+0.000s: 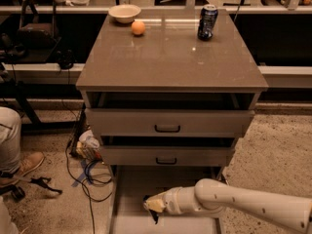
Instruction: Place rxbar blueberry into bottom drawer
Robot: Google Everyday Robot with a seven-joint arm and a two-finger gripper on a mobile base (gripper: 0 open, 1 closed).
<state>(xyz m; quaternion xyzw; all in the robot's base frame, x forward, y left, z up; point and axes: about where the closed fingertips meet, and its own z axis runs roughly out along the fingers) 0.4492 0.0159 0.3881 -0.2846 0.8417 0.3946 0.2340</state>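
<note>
The bottom drawer (168, 183) is pulled out at the foot of the cabinet, showing a flat grey-beige floor. My gripper (153, 205) reaches in from the lower right on a white arm and hangs low over the drawer's left-middle part. A small dark flat thing, the rxbar blueberry (152, 215), sticks out below the gripper's tip, and the gripper is shut on it. I cannot tell whether the bar touches the drawer floor.
The top drawer (168, 123) and middle drawer (166, 155) stand slightly open above, with black handles. A dark blue soda can (207, 22), an orange (138, 28) and a bowl (125, 12) are on the cabinet top. Cables and a bag (87, 147) lie on the floor to the left, beside a person's shoe (27, 164).
</note>
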